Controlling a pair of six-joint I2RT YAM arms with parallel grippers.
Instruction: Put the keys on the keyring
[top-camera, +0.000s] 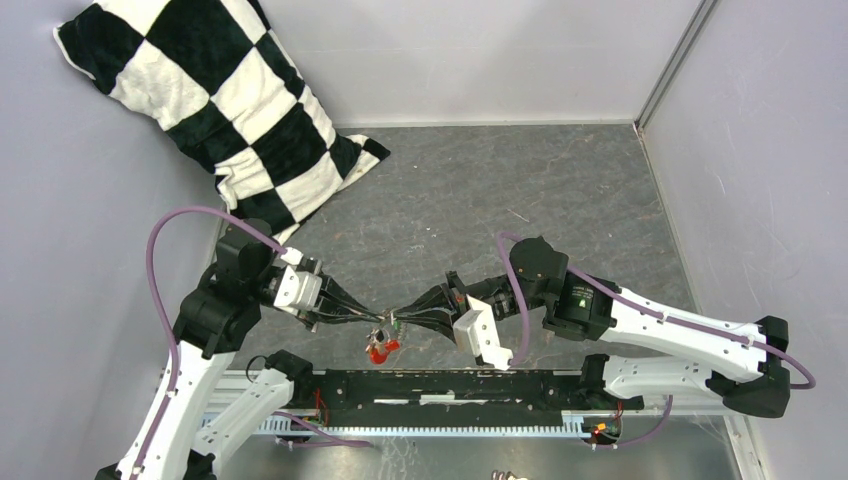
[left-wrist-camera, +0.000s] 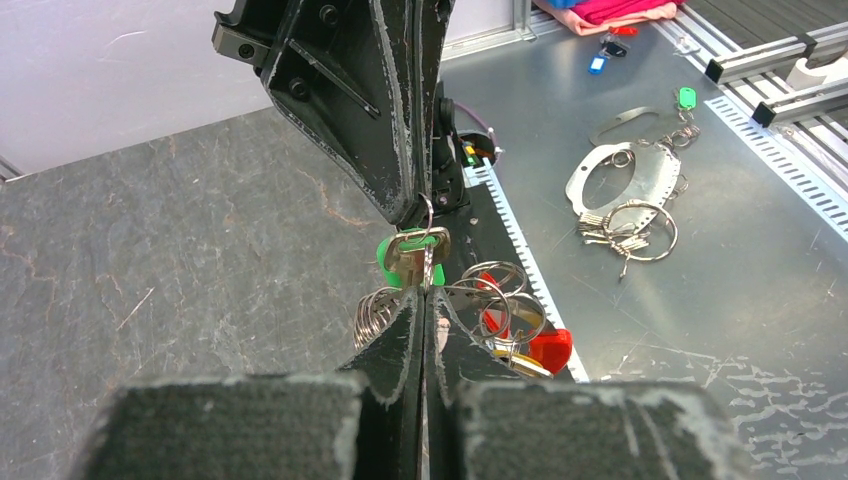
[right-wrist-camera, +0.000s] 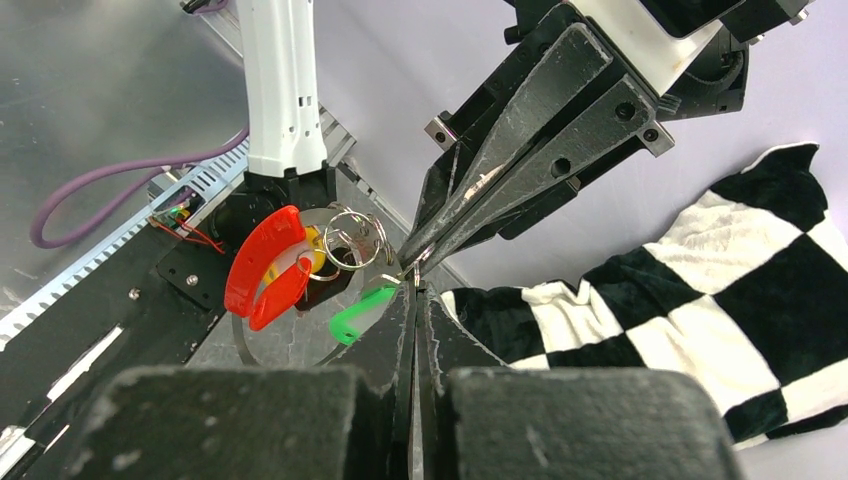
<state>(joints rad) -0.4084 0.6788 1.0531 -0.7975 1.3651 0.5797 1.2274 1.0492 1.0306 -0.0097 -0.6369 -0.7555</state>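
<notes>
Left wrist view gives the closest look: the left gripper (left-wrist-camera: 424, 298) is pressed fully together, and coils of the keyring (left-wrist-camera: 372, 318) come out on both sides of its tips, so I judge that it pinches the wire. Directly opposite, almost tip to tip, the right gripper (left-wrist-camera: 423, 208) is also closed. The green key (left-wrist-camera: 408, 255) hangs just under its tips; it seems to hold this key by the head or its small loop, though the exact contact is hidden. The red strap (left-wrist-camera: 548, 350) and a yellow key (right-wrist-camera: 318, 262) hang beside the ring, near the front edge of the table (top-camera: 480, 190). The danger is that both grips sit only at the very fingertips. A small sideways pull could let the thin wire slip and the bunch would drop, or the two tips could knock each other. From the top view, both arms reach inward with elbows bent and wrists nearly level, meeting nose to nose.
</notes>
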